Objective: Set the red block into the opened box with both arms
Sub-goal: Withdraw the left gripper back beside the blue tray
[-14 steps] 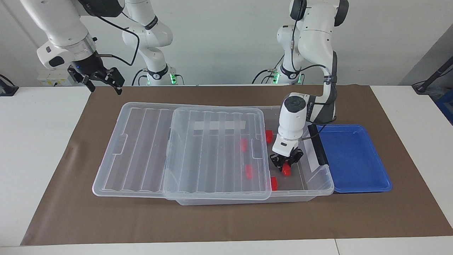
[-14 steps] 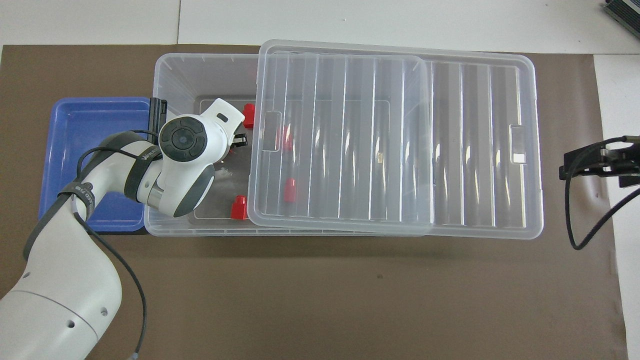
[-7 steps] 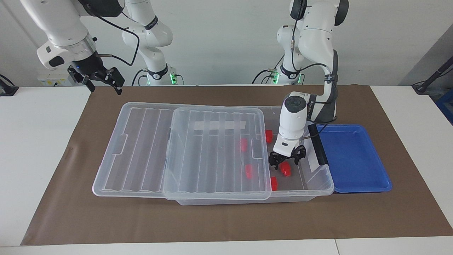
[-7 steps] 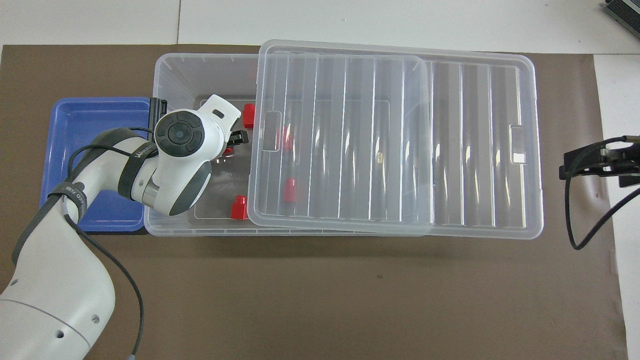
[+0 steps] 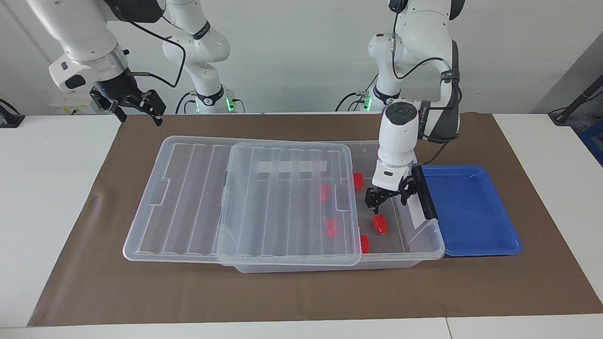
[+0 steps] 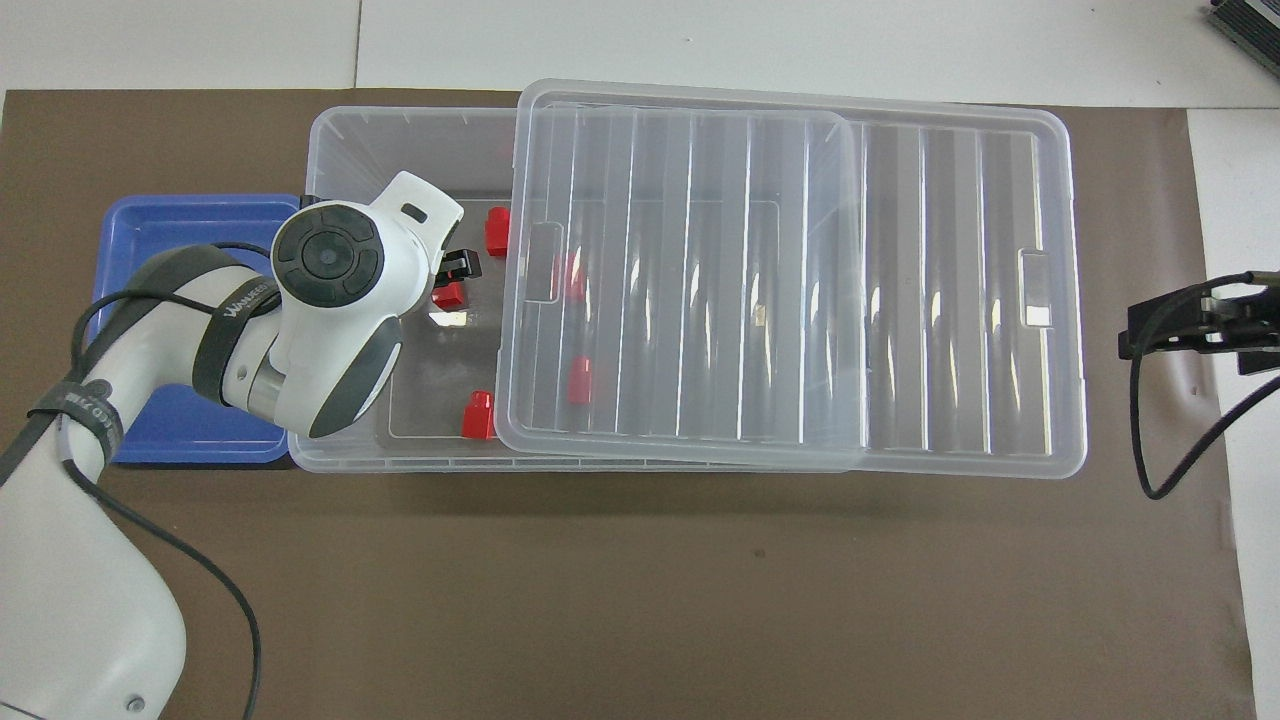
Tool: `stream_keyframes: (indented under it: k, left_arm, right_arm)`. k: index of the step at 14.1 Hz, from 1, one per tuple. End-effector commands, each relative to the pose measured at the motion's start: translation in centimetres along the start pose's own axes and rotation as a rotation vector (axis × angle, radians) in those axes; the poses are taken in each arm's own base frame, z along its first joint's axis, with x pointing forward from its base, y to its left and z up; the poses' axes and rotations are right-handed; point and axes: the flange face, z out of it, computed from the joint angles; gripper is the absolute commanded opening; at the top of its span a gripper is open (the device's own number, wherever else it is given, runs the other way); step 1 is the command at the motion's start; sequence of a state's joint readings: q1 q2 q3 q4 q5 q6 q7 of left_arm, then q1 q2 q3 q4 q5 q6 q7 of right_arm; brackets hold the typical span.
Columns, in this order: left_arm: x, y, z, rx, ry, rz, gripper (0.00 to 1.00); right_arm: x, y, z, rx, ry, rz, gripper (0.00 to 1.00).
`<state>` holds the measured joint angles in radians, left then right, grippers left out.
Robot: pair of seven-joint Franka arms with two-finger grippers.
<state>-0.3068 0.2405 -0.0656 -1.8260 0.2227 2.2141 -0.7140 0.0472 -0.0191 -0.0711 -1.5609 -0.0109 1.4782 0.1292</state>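
Directly beneath my left gripper (image 5: 390,198), whose fingers stood wide and empty, the small red plastic block (image 5: 379,224) lay on the floor of the clear plastic storage box (image 5: 426,240).

We see the left tool (image 5: 390,197) pointing down, fingers spread, empty; the right tool (image 5: 136,104) hangs raised, fingers apart, its arm waiting.

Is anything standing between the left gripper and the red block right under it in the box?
Nothing visible does. The left gripper hangs open over the red block on the floor of the box, at its uncovered end; the lid covers only the rest.
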Motion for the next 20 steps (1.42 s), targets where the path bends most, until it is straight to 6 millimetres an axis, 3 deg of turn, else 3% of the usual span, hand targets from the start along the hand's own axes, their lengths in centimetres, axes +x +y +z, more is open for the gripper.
stream_keyframes:
  k: [1,4,5,7,9,11,14,20]
  left_arm:
    - [0.4,-1.2,-5.5,0.018,-0.030,-0.036,1.00]
    - [1.1,-2.7,-11.4,0.055,-0.058,-0.010,1.00]
    - [1.4,-4.6,-13.2,0.053,-0.058,0.034,1.00]
    - [3.3,-11.5,-16.0,-0.005,-0.076,0.092,1.00]
    - [4.5,-17.6,-17.1,-0.015,-0.102,0.151,1.00]
    - [5.1,-21.0,-17.1,-0.009,-0.108,0.187,1.00]
    - [5.3,-22.4,-16.7,-0.006,-0.105,0.170,1.00]
    - [5.2,-22.5,-16.7,-0.003,-0.115,0.162,1.00]
  right_arm:
    - [-0.7,-0.1,-0.1,0.010,0.013,0.003,1.00]
    - [-0.7,0.0,-0.1,0.010,0.015,0.004,1.00]
    - [-0.7,0.0,-0.1,0.010,0.013,0.004,1.00]
    - [-0.7,0.0,-0.1,0.008,0.014,0.004,1.00]
    - [-0.7,0.0,-0.1,0.009,0.015,0.009,1.00]
    - [-0.7,-0.1,-0.1,0.007,0.017,0.006,1.00]
    - [-0.7,-0.1,-0.1,0.007,0.015,0.006,1.00]
    - [-0.5,-0.1,-0.2,0.009,0.033,0.002,1.00]
